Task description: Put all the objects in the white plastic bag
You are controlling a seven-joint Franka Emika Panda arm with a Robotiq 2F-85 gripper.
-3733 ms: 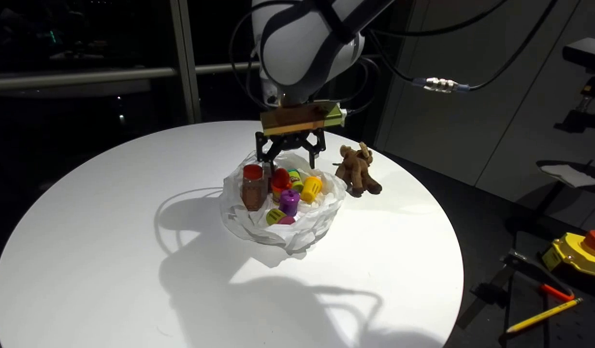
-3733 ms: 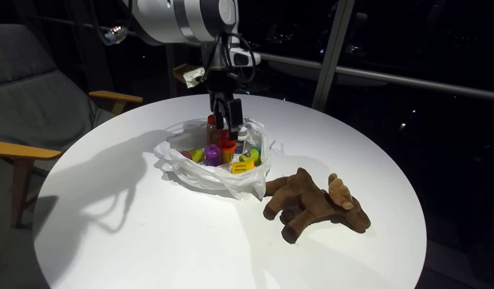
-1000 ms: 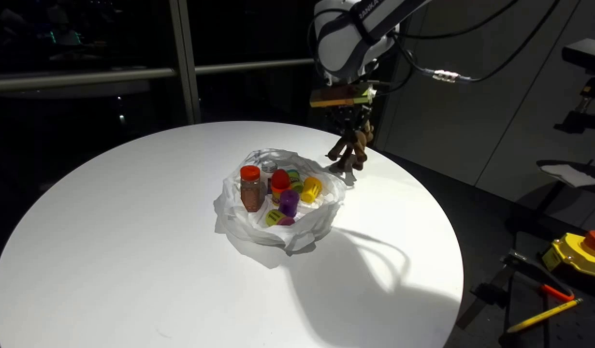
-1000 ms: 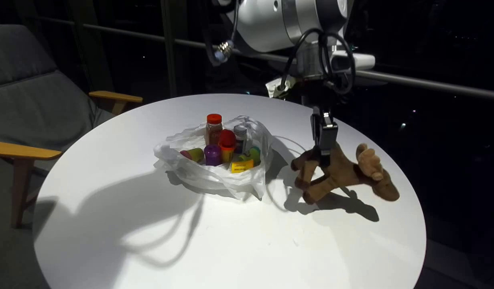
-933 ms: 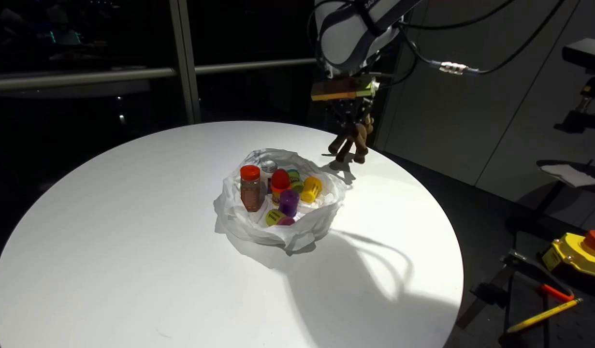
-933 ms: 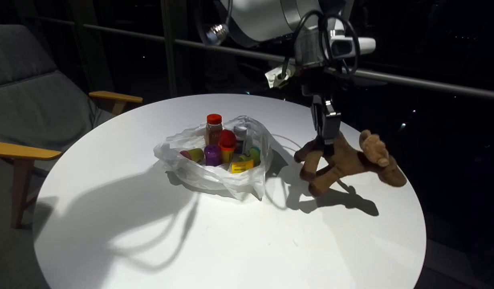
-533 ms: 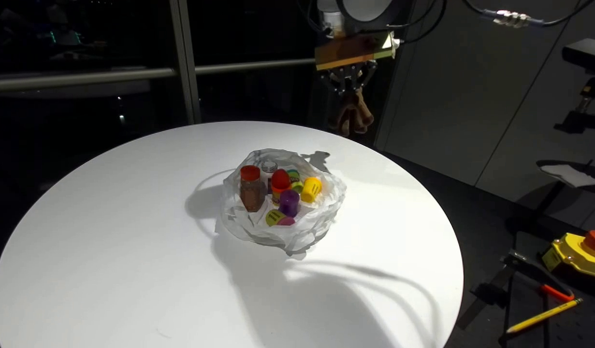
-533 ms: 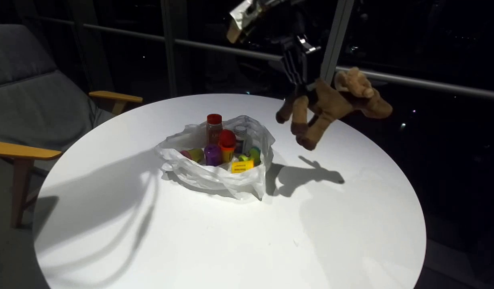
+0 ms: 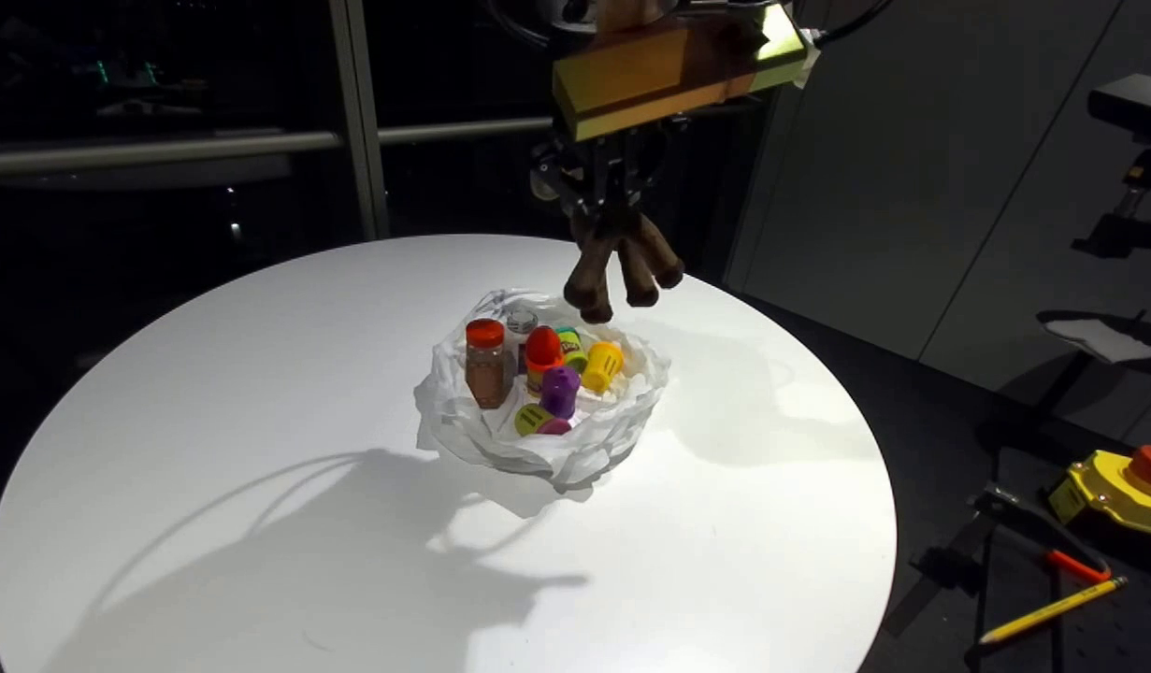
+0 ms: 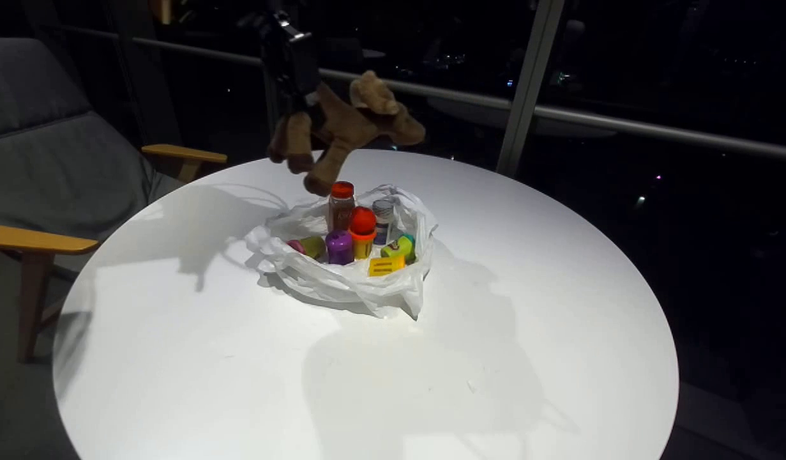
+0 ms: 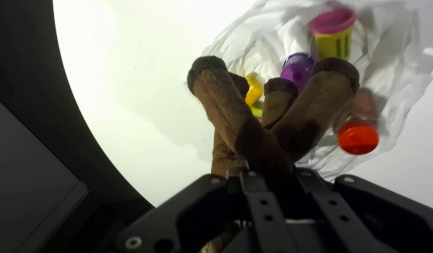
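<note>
A brown plush moose (image 10: 351, 121) hangs in the air with its legs pointing down. My gripper (image 10: 306, 102) is shut on its body, and the fingertips are buried in the plush in the wrist view. Below it, the white plastic bag (image 9: 575, 458) lies spread open on the table. Inside are a red-lidded jar (image 9: 485, 369), a purple tub (image 9: 560, 393), a yellow tub (image 9: 602, 366) and several other small containers. From the wrist, the moose's legs (image 11: 223, 105) cover part of the bag (image 11: 392, 70). In an exterior view the feet overlap the bag's far rim.
The round white table (image 10: 527, 383) carries the bag near its middle. A grey chair with a wooden armrest (image 10: 41, 237) stands beside the table. A red and yellow stop button (image 9: 1150, 467) and a pencil (image 9: 1052, 609) lie off the table's edge.
Earlier the moose lay on the table beside the bag while my gripper stood open above the bag. It was then gripped, lifted and carried toward the bag. The bag's contents look unmoved.
</note>
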